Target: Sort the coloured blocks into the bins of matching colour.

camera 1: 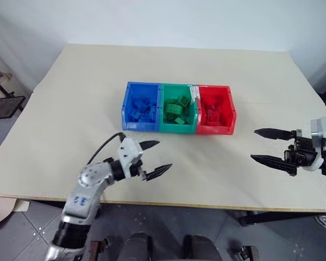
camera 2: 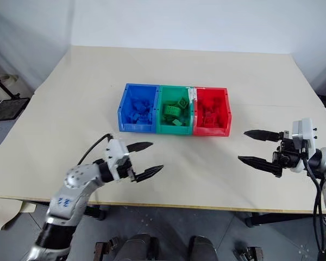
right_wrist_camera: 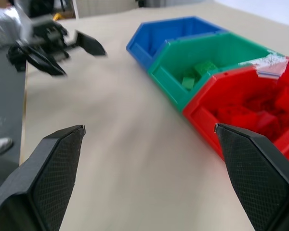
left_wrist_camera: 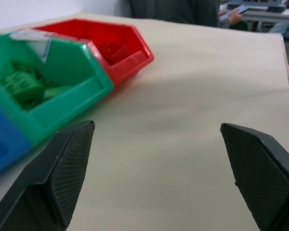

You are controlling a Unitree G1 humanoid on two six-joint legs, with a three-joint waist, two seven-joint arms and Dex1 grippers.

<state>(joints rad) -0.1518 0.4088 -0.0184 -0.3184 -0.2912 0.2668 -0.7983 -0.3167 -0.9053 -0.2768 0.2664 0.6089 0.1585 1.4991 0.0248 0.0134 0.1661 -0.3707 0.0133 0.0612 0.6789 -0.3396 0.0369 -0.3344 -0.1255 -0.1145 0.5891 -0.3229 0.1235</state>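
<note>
Three joined bins stand in a row mid-table: the blue bin, the green bin and the red bin. Blue blocks lie in the blue bin, green blocks in the green one, red blocks in the red one. My left gripper hovers open and empty in front of the blue and green bins, near the table's front edge. Off to the right of the red bin, my right gripper is open and empty too, pointing toward the bins. The right wrist view shows the left gripper across the table.
The beige table has bare surface all around the bins. A black stand sits off the table's left side. In the left wrist view a person is behind the table's far edge.
</note>
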